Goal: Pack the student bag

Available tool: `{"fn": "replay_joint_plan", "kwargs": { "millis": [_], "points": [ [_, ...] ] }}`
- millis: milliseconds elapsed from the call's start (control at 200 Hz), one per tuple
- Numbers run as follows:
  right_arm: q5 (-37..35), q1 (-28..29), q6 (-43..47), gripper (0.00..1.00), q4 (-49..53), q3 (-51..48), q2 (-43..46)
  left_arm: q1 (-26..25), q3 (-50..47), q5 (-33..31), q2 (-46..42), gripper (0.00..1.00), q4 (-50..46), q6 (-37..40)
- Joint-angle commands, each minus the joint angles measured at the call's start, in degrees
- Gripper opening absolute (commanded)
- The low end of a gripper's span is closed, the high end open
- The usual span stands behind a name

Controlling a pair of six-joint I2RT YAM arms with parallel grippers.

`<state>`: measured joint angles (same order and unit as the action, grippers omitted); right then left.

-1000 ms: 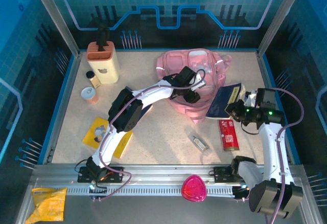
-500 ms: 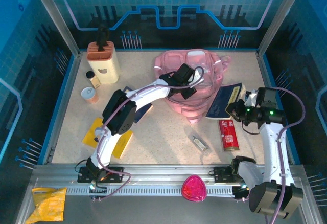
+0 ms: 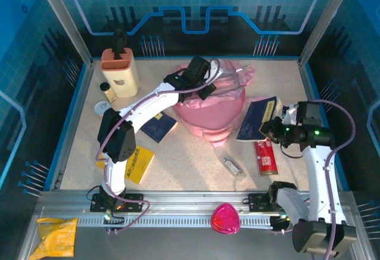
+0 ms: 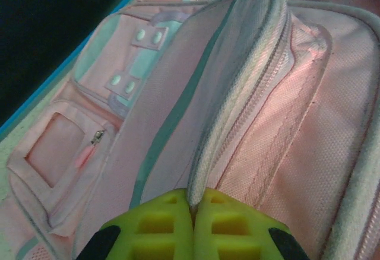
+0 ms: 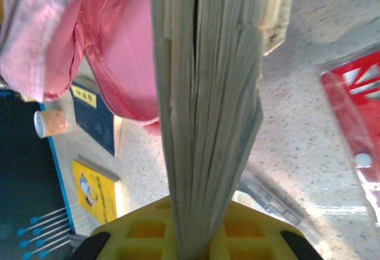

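From above and behind the arm bases, the top external camera looks steeply down over the whole speckled beige tabletop (image 3: pixel 196 153), with the large soft pink backpack (image 3: pixel 217 102) at mid-rear. The left wrist camera sits close against the backpack, looking along its zip flap. The right wrist camera, rolled sideways just right of the backpack, looks toward it along a thick dark blue book (image 3: pixel 256 119) seen edge-on. This view and the top view share the backpack and the flat yellow booklet (image 5: pixel 98 192) lying left of it.

Left arm (image 3: pixel 145 102), right arm (image 3: pixel 317 171): white shells, black joint housings, mauve cables. Green lights (image 3: pixel 288 130), probably LEDs, at right wrist. Lime-yellow fingers (image 4: pixel 157 236), gridded recesses, black corners.
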<state>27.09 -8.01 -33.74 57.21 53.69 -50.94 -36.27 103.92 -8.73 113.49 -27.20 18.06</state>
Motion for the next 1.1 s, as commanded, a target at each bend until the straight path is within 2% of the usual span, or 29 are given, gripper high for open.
{"fn": "replay_joint_plan", "kwargs": {
  "millis": [0,145,270,340,450,620,750,850,1096],
  "points": [
    [4.7,5.2,-4.2,0.00,-5.8,-2.9,-0.4,1.0,4.6,-0.3,-2.6,0.00,0.0,0.4],
    [3.3,14.9,-12.1,0.00,-19.5,-7.6,-1.5,1.8,7.8,3.1,-2.3,0.00,-0.6,-0.1],
    [2.5,20.7,-18.0,0.00,-34.5,-10.7,-5.9,2.2,9.4,4.8,-2.5,0.00,-1.3,-0.2],
    [1.2,22.9,-18.5,0.00,-39.1,-9.9,-9.7,2.2,9.9,5.6,-2.5,0.00,-1.2,0.5],
    [-0.6,24.2,-17.6,0.00,-43.4,-7.8,-15.5,2.3,10.5,5.7,-2.9,0.00,-1.4,1.1],
    [-2.3,24.8,-18.5,0.00,-56.9,-8.2,-23.7,3.1,11.2,8.1,-3.5,0.00,-1.2,1.2],
    [-3.4,25.3,-17.4,0.00,-60.4,-5.1,-30.2,3.5,12.3,9.6,-3.1,0.00,-1.5,0.9],
    [-3.6,25.8,-18.8,0.00,-68.7,-5.2,-35.0,3.5,12.3,10.8,-2.6,0.00,-1.6,1.1],
    [-4.2,26.8,-18.3,0.02,-74.6,2.0,-46.6,3.6,12.2,11.5,-2.4,0.00,-0.9,1.1]
  ]
}}
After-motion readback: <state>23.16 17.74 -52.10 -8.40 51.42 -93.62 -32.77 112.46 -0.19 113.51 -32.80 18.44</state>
